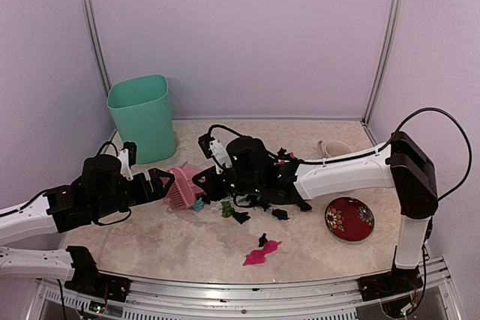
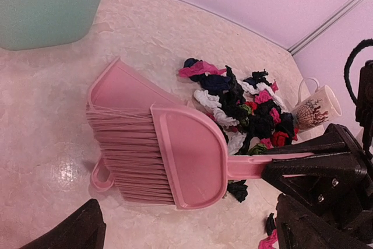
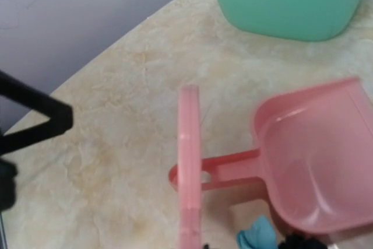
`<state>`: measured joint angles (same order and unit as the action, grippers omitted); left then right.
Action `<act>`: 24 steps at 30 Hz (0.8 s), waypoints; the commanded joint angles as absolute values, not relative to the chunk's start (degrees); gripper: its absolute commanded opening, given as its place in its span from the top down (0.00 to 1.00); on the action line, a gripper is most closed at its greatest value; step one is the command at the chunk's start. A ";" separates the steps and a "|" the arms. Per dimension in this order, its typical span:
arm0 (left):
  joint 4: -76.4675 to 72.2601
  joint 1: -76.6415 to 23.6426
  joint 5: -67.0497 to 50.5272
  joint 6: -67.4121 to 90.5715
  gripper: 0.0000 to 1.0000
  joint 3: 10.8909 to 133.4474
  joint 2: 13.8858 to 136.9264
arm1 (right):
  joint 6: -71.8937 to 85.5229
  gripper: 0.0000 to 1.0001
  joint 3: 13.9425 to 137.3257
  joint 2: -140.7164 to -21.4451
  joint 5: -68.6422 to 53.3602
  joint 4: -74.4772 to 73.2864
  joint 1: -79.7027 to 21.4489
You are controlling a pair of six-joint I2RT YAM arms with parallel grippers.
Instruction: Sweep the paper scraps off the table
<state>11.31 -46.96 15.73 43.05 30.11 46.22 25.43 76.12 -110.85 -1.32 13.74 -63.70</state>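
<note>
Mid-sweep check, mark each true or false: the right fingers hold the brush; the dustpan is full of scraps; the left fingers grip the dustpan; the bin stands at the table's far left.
1. The right fingers hold the brush by its handle: true.
2. The dustpan is full of scraps: false. It is empty; the scraps lie on the table beyond it.
3. The left fingers grip the dustpan: false. They are open and hold nothing.
4. The bin stands at the table's far left: true.
</note>
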 commanded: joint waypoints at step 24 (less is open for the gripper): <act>18.85 -40.72 17.53 34.91 0.01 38.72 57.85 | 20.64 1.00 50.10 -72.19 17.35 7.11 -62.73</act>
<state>19.38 -41.25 17.89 39.24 35.03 53.36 21.89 53.34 -78.11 11.14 10.72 -63.51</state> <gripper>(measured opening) 0.988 0.067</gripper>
